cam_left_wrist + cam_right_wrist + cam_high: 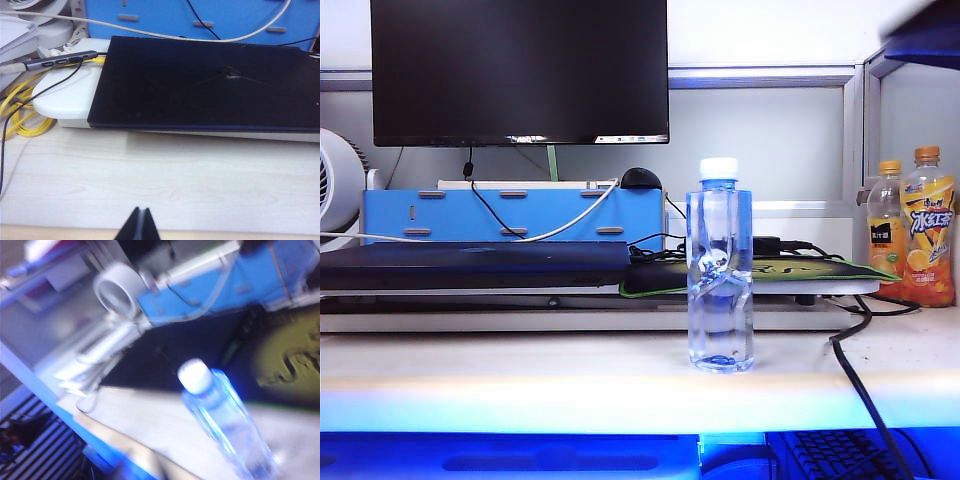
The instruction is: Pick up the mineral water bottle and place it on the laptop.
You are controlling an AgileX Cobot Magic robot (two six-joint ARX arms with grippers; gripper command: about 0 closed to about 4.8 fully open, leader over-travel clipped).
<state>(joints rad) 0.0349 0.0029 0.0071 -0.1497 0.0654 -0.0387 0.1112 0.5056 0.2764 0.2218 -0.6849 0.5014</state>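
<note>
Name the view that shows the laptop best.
Left wrist view: the laptop fills its upper right, its closed dark lid seen sharply from above. The exterior view gives only its thin front edge, and the right wrist view just a dark blur behind the bottle.

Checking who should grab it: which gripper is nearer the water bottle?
Probably right. Its wrist camera looks down on the bottle closely, though the right gripper itself is only partly seen. The left gripper, shut, faces the laptop, no bottle in sight.
</note>
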